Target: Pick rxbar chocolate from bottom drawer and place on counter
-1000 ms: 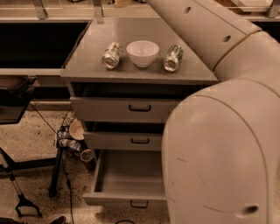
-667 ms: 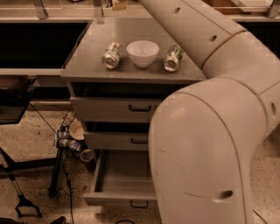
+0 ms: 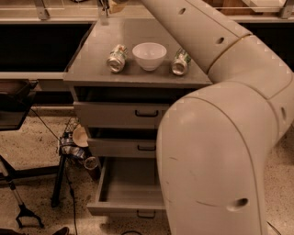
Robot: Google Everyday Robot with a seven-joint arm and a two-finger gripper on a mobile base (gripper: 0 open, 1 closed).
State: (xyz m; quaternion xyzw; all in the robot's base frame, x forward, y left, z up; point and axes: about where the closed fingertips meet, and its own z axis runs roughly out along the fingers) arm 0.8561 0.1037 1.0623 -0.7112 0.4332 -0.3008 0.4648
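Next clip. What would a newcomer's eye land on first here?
The robot's big pale arm fills the right foreground and runs up to the gripper, at the top edge over the counter's far end. On the counter, a white bowl stands between two cans. Below, the bottom drawer is pulled open, its visible floor bare.

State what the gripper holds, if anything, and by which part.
Cannot be told: the gripper is at the picture's top edge, over the counter's far end, mostly cut off.
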